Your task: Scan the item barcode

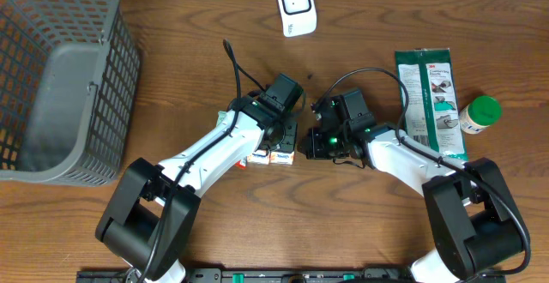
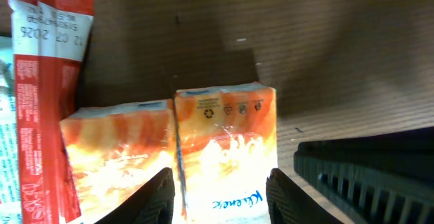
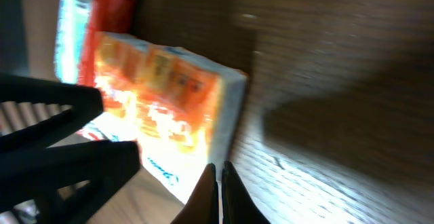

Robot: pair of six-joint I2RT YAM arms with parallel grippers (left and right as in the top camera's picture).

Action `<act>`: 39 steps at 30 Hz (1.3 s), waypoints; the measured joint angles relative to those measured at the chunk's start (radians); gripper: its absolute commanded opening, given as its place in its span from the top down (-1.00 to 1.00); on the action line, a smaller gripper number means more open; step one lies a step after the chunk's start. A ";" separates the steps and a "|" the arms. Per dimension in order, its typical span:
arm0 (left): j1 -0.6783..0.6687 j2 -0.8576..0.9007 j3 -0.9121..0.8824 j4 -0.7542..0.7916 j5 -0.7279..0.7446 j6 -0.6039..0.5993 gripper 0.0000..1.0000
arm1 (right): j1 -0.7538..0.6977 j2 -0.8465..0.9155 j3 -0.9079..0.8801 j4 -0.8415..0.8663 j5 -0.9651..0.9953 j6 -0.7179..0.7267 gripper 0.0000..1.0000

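Two orange tissue packs (image 1: 268,157) lie side by side on the table's middle. In the left wrist view my left gripper (image 2: 220,200) straddles the right-hand pack (image 2: 227,142), with both fingers open above it. Overhead, that gripper (image 1: 283,142) sits directly over the packs. My right gripper (image 1: 310,144) is just to their right, shut and empty. Its tips (image 3: 219,183) rest low beside the pack's white end (image 3: 163,108). No barcode shows on the packs in any view. A white scanner (image 1: 296,6) stands at the table's far edge.
A red sachet (image 2: 51,81) lies against the left pack. A grey wire basket (image 1: 60,77) fills the far left. A green wipes pouch (image 1: 429,103) and a green-capped bottle (image 1: 479,114) lie at the right.
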 measured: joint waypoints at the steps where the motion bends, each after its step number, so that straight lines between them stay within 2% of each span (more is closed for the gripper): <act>1: 0.000 0.000 0.000 0.000 -0.010 0.000 0.10 | 0.002 0.000 0.000 0.011 -0.007 0.000 0.98; 7: 0.000 0.000 0.000 0.000 -0.034 0.000 0.10 | 0.025 0.000 0.000 0.034 0.002 0.000 0.98; 17: 0.000 0.000 0.000 0.000 -0.041 -0.001 0.09 | 0.085 0.000 0.000 0.022 0.124 0.003 0.98; 27: 0.000 0.000 0.000 0.001 0.035 -0.003 0.10 | 0.085 0.000 0.000 -0.019 0.210 0.008 0.98; 39: 0.002 0.070 0.000 0.023 0.046 0.010 0.10 | 0.085 0.000 0.000 -0.008 0.222 0.008 0.98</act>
